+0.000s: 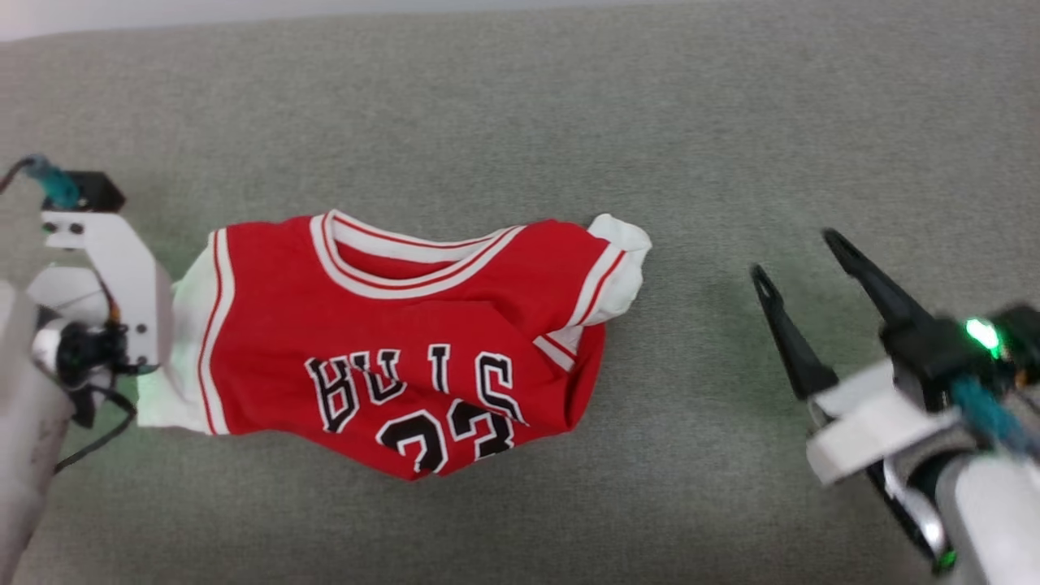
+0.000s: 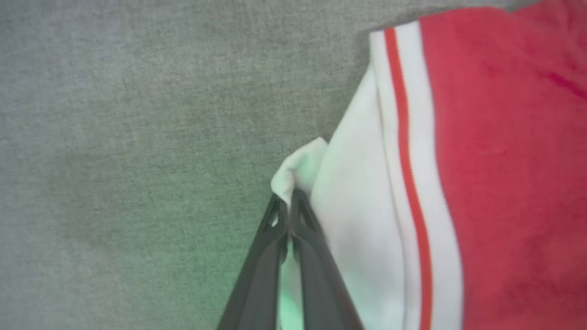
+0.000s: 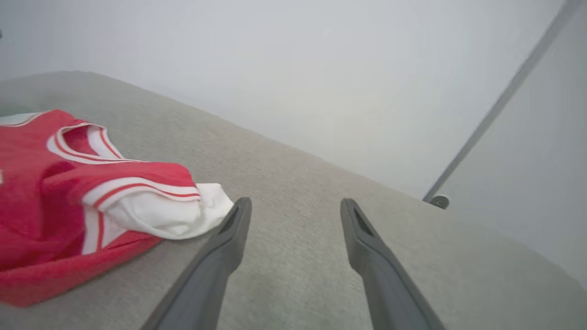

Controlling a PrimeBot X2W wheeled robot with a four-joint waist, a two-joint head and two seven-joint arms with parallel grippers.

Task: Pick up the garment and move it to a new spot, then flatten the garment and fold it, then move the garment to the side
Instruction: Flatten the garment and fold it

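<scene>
The garment [image 1: 406, 325], a red jersey with white sleeves and black lettering, lies crumpled on the grey fabric surface [image 1: 520, 106], collar toward the far side. In the left wrist view, my left gripper [image 2: 287, 198] is shut on a pinched edge of the garment's white sleeve [image 2: 357, 220]. The head view shows that arm's white wrist [image 1: 114, 268] standing over the same sleeve at the garment's left end. My right gripper [image 1: 795, 254] is open above the surface, right of the garment and apart from it. Its view has the other white sleeve [image 3: 160, 213] just left of its gripper [image 3: 297, 204].
Grey fabric surface extends all around the garment, with wide free room to the right [image 1: 812, 122] and at the far side. A pale wall [image 3: 321, 68] rises beyond the far edge, with a grey strip [image 3: 500, 101] running up it.
</scene>
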